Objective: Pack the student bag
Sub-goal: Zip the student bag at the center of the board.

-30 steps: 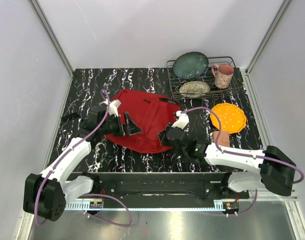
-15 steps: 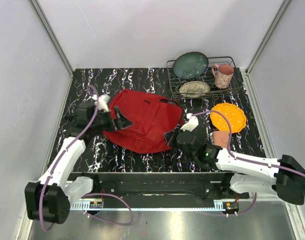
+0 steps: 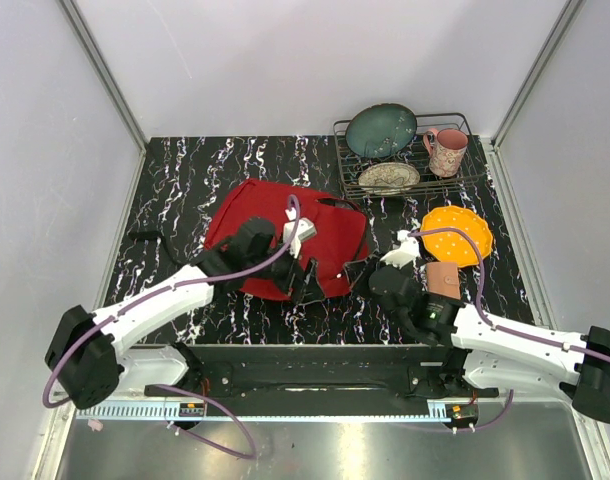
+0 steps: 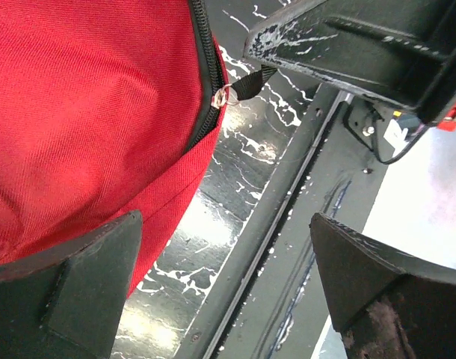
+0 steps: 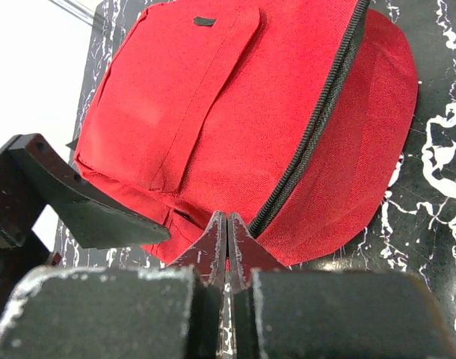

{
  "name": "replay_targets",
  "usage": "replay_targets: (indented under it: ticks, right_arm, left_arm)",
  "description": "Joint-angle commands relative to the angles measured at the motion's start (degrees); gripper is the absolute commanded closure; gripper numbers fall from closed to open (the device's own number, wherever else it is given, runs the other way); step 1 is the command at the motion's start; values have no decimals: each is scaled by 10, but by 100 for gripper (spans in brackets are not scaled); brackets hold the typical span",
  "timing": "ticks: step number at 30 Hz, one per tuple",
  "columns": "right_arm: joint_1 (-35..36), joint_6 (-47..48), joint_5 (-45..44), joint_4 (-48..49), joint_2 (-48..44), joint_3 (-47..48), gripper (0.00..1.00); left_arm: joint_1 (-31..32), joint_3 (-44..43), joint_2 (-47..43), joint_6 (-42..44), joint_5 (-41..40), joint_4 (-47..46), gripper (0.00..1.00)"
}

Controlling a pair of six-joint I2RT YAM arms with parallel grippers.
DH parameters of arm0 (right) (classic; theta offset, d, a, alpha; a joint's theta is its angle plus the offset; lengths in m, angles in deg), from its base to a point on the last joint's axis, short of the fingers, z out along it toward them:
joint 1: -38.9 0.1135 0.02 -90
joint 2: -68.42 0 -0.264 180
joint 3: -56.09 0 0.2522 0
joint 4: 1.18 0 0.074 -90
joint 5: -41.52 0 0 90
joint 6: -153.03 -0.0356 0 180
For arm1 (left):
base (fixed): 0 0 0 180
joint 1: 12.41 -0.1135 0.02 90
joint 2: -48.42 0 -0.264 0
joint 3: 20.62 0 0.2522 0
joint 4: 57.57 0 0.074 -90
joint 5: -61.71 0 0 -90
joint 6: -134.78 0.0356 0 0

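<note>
One bag [image 3: 285,235] of red fabric, flat mid-desk [image 3: 185,180], zip closed. Left fingers [image 4: 63,299] spread wide at its near edge; right fingers [image 5: 213,247] pressed together, seemingly pinching the zip tab [image 4: 247,84]. Step: opening the bag. Next — draw the tab along the zip.

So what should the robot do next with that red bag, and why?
Probably close the open left gripper on the student bag's near edge beside the zip. The zip is shut, and the right gripper seems clamped on the pull strap; holding the fabric would let it drag the zip open.
</note>
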Motion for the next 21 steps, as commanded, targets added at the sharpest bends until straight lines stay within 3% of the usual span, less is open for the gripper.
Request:
replay_targets:
  ticks: [1,8,15,16,21]
  right_arm:
    - [1,-22,-38,-4,-19,-1,100]
    - [1,-25,-40,-15,-26,-3,100]
    - [1,-39,-37,-33,-27,-1,100]
    - [2,-41,-37,-33,-27,-1,100]
    - [2,-44,-38,-34,-28,0,100]
  left_arm:
    - [32,-12,24,37,-57,-56,1]
    - [60,0,79,28,-134,-116,1]
    - [70,0,121,32,-146,-141,7]
    - [71,0,126,34,-141,-141,10]
    - [74,2,133,35,-138,-146,44]
